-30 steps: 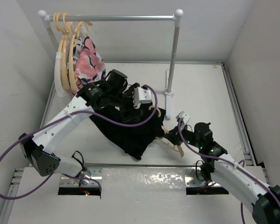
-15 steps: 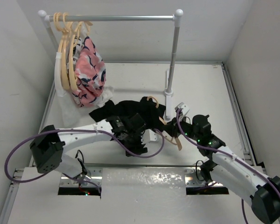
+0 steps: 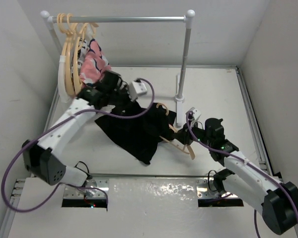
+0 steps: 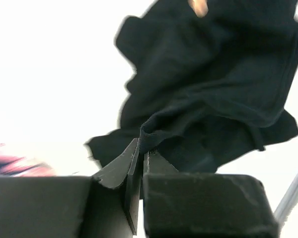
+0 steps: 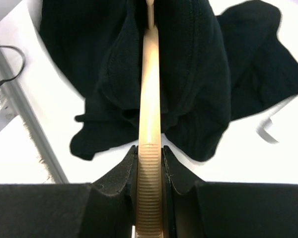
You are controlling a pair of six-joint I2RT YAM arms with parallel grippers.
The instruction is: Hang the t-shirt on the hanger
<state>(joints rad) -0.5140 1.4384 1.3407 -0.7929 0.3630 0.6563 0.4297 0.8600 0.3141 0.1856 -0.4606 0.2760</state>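
Observation:
The black t-shirt [image 3: 139, 131] hangs in a crumpled drape from my left gripper [image 3: 125, 103], which is raised at the back left and shut on a fold of its edge [image 4: 143, 143]. In the left wrist view the rest of the t-shirt [image 4: 213, 89] sags below the jaws. The cream hanger [image 3: 178, 143] lies partly inside the cloth, with its hook [image 3: 162, 106] poking out at the top. My right gripper [image 3: 180, 135] is shut on the hanger's ribbed arm [image 5: 150, 99], which runs straight ahead of the jaws [image 5: 150, 151] into the t-shirt [image 5: 198, 74].
A clothes rail [image 3: 124, 20] spans the back, and its right post [image 3: 185, 59] stands just behind the hanger. A bunch of cream hangers [image 3: 69, 59] and a pink patterned garment [image 3: 92, 62] hang at its left end, close to my left arm.
My left gripper, open over the t-shirt half a second ago, has shut on the cloth and swung toward the back left. The right gripper kept its hold on the hanger.

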